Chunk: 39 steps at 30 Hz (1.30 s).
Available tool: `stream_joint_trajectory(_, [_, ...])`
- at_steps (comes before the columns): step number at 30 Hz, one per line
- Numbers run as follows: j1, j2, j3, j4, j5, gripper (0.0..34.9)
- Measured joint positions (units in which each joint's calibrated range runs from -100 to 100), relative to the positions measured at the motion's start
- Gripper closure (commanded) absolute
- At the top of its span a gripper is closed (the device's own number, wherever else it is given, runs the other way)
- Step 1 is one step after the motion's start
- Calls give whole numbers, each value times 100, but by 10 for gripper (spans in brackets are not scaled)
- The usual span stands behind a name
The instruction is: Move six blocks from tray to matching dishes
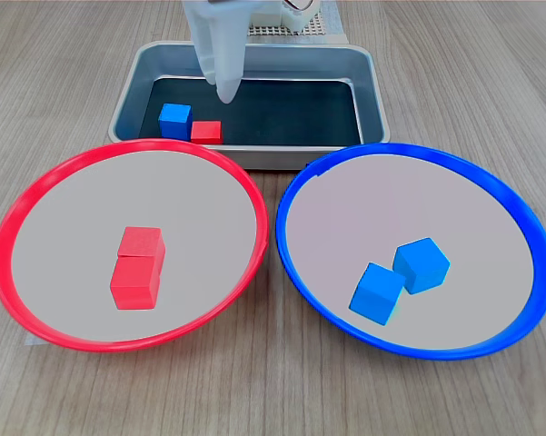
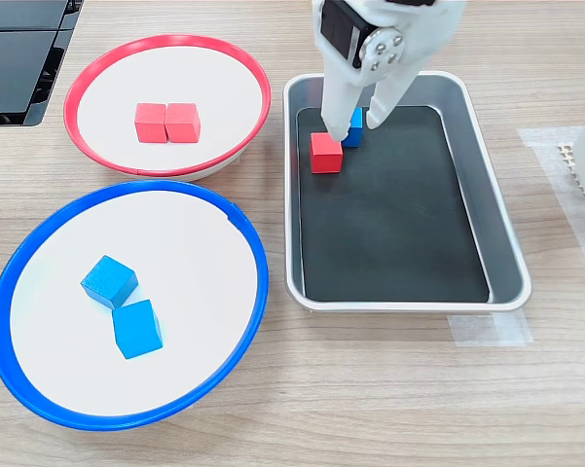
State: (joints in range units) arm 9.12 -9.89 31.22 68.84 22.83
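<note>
I see my gripper spread and empty above the tray.

Well short of the gripper on the worktop, the blue-rimmed dish holds two blue blocks touching and the red-rimmed dish two red blocks touching. Right under the gripper, in the tray, a red block and a blue block touch.

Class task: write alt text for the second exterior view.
A white pincer hangs open over a silver tray holding one red block and one blue block. Beside it, a red-rimmed dish holds two red blocks; a blue-rimmed dish holds two blue.
</note>
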Motion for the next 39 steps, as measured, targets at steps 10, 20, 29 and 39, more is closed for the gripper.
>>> stream_joint_trajectory(10, [35,418,200,-628,-83,186])
stream_joint_trajectory(20, [230,997,136,-938,-230,197])
stream_joint_trajectory(29, [442,1023,100,-889,-151,337])
stream_joint_trajectory(39, [-44,665,-1742,131,-708,346])
